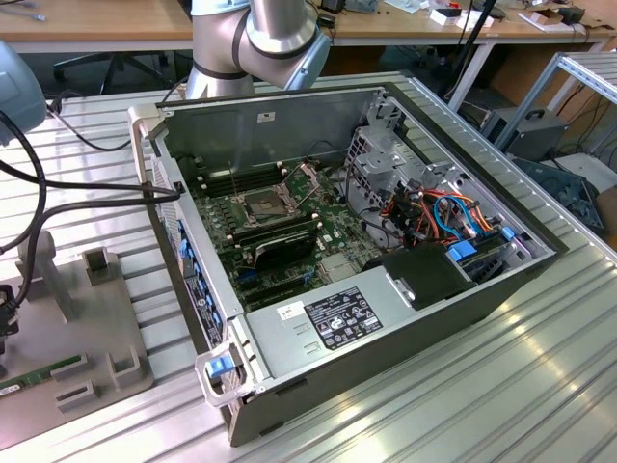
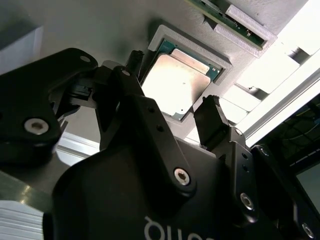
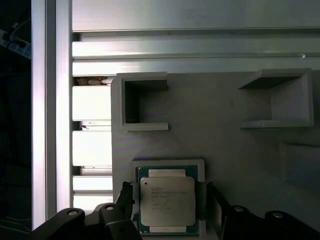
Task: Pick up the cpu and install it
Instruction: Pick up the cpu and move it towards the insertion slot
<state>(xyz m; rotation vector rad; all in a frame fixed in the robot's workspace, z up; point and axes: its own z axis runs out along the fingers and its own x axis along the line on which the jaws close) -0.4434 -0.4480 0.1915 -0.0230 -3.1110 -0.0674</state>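
two fingers (image 2: 212,120) spread astride the cpu (image 3: 167,200) in its pocket (image 3: 167,163); best centre them squarely, then close gently.

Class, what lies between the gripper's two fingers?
The cpu, seated in its grey holder, lies between the open fingers, seen in the first wrist view.

Ribbed aluminium table (image 1: 501,405) under an open computer case (image 1: 386,371) and, beside it, a grey fixture plate (image 1: 96,323)

The computer case (image 1: 280,121) is overlooked obliquely by the exterior view, arm (image 1: 260,34) at eleven o'clock. The cpu (image 3: 166,200) (image 2: 175,82) (close) is shared by both wrist views.
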